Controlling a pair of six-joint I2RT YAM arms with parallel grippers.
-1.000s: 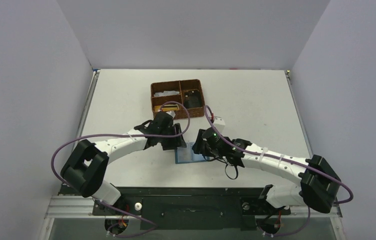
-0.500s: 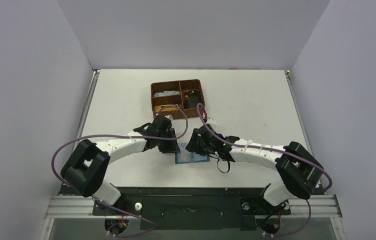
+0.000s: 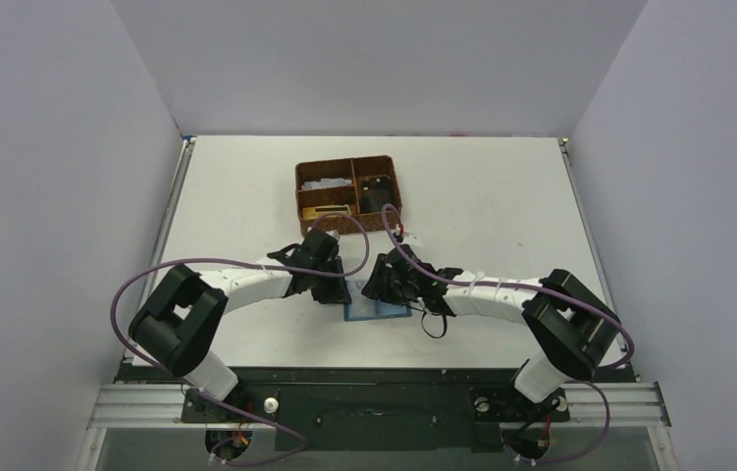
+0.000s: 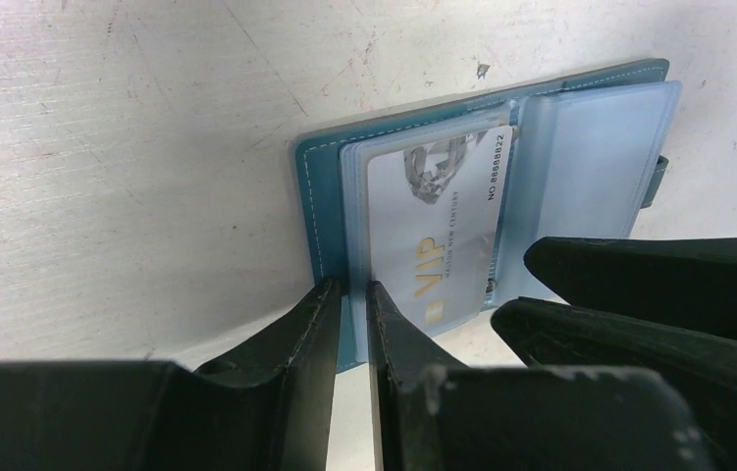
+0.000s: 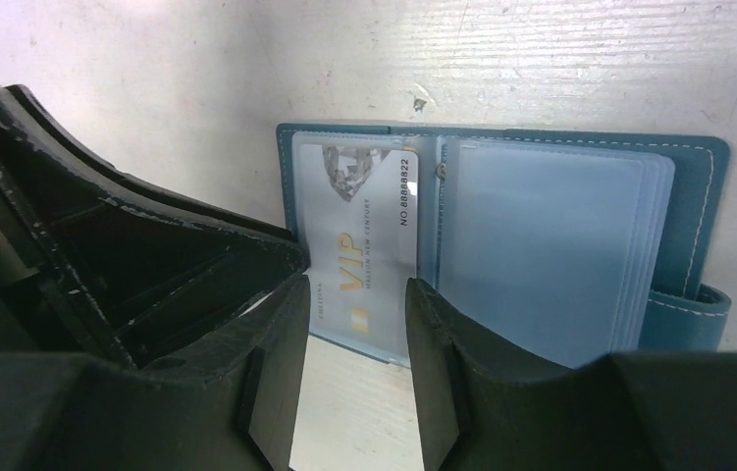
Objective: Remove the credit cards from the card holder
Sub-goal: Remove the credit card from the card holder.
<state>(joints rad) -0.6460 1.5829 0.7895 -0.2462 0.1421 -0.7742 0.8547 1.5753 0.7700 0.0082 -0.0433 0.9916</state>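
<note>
White table (image 3: 492, 196) bears the open teal card holder (image 3: 374, 312) and a brown basket (image 3: 325, 165).

Diffuse overhead light, even across the scene. The white table (image 3: 501, 196) is bright without glare, and the arms (image 3: 501, 291) cast faint, soft shadows. In the wrist views the card holder (image 4: 317, 196) is sharp and its clear sleeves (image 4: 590, 147) show mild sheen. The near fingers (image 5: 276, 373) are dark and slightly blurred.

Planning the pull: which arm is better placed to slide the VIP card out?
Right. The right gripper is open over the credit card in its sleeve; the left gripper pinches the edge of the card holder, anchoring it.
</note>
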